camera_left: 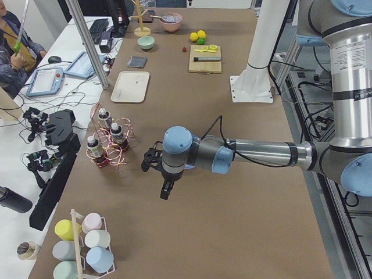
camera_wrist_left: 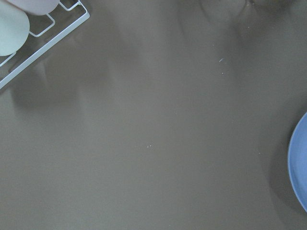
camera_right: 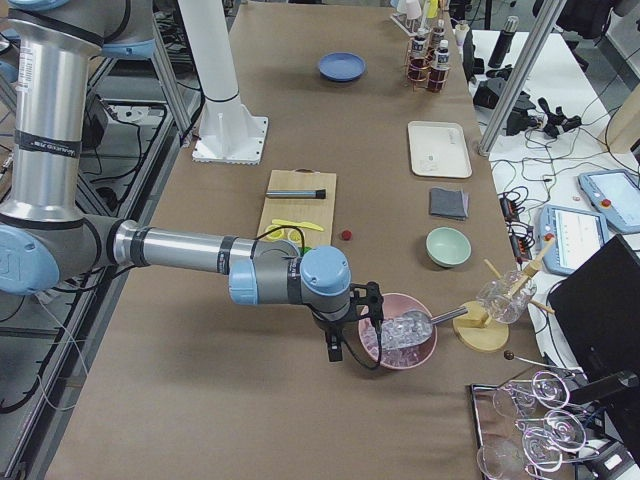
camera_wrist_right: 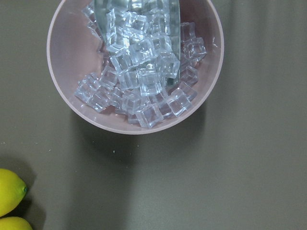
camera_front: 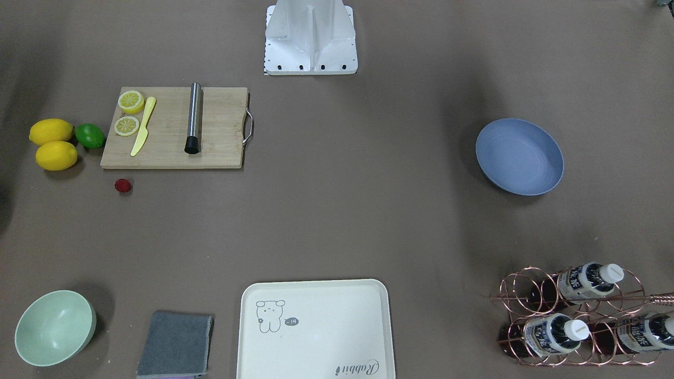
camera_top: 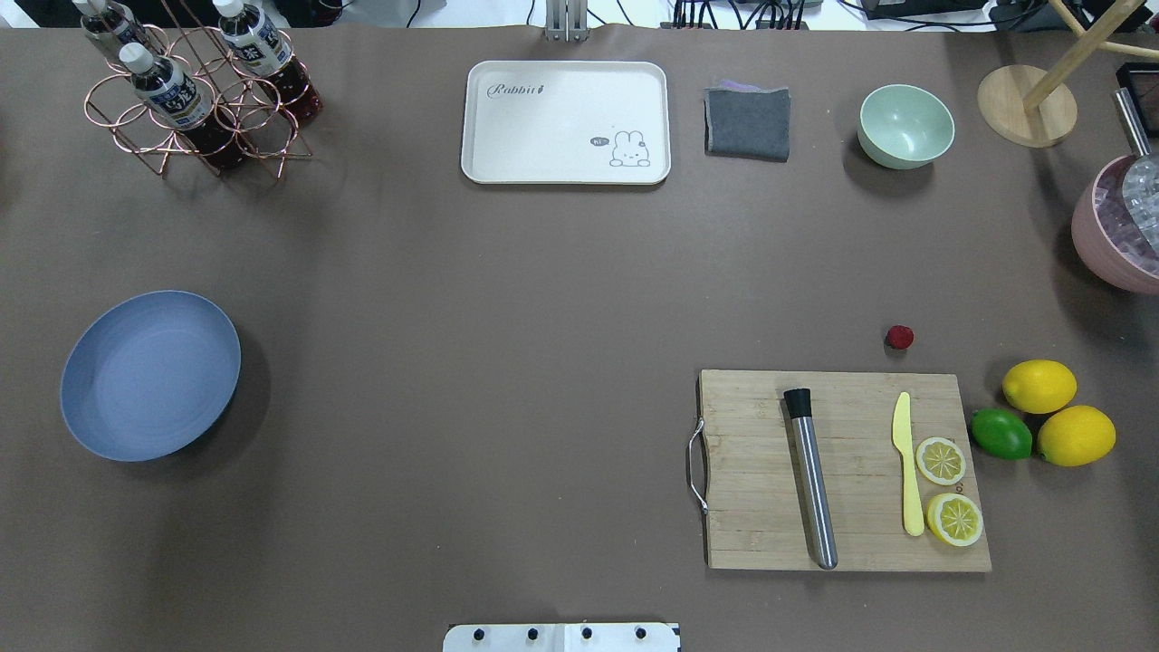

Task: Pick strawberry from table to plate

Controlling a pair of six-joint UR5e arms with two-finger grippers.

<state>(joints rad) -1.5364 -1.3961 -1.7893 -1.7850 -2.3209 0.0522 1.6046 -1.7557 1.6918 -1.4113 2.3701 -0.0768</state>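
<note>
The strawberry [camera_front: 122, 185] [camera_top: 899, 338] [camera_right: 346, 235], small and dark red, lies on the brown table [camera_top: 507, 299] just beyond the cutting board's far edge. The blue-grey plate [camera_front: 518, 156] [camera_top: 149, 374] [camera_right: 341, 67] sits empty at the table's other end; its rim [camera_wrist_left: 300, 167] shows at the right edge of the left wrist view. Only the side views show the grippers. The left gripper [camera_left: 165, 193] hangs above bare table at the left end. The right gripper [camera_right: 332, 352] hovers over bare table beside the pink ice bowl, far from the strawberry. Both are open.
A wooden cutting board [camera_top: 842, 469] carries a steel muddler, a yellow knife and lemon halves. Two lemons [camera_top: 1039, 387] and a lime [camera_top: 1000, 433] lie beside it. Farther off stand a pink ice bowl [camera_wrist_right: 72, 57], a green bowl [camera_top: 905, 125], a grey cloth [camera_top: 748, 122], a cream tray [camera_top: 566, 122] and a bottle rack [camera_top: 195, 100].
</note>
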